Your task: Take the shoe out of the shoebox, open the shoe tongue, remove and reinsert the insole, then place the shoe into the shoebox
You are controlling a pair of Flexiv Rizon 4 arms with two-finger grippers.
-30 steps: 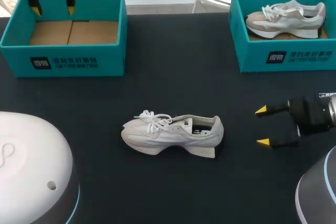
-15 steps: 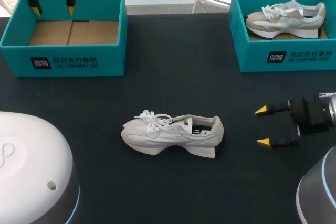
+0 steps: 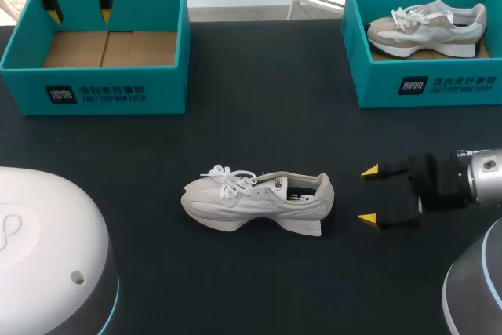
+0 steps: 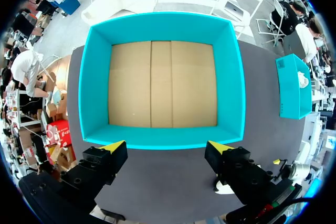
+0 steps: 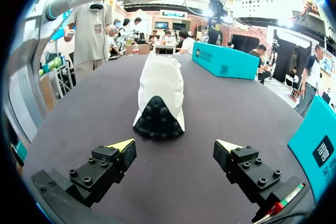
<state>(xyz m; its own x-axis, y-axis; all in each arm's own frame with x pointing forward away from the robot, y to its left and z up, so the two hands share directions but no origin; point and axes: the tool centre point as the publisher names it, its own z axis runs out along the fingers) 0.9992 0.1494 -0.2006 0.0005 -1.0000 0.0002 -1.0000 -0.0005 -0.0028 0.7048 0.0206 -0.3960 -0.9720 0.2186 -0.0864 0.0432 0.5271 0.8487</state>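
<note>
A white shoe [image 3: 255, 200] stands on its sole in the middle of the dark table, toe to the left, heel to the right; in the right wrist view the white shoe [image 5: 160, 93] shows its black heel sole straight ahead of the fingers. My right gripper [image 3: 369, 194] stands open just right of the heel, a short gap away, with nothing between its fingers [image 5: 118, 148]. The empty teal shoebox [image 3: 98, 49] sits at the back left. My left gripper [image 3: 77, 7] hangs open above it; in the left wrist view the cardboard floor of the teal shoebox [image 4: 160, 85] lies bare.
A second teal box [image 3: 427, 45] at the back right holds a grey-and-white shoe [image 3: 427, 27]. The white bases of my arms [image 3: 47, 256] fill the near corners.
My right gripper has slid left toward the shoe's heel, still open. The left arm and the shoe have not moved.
</note>
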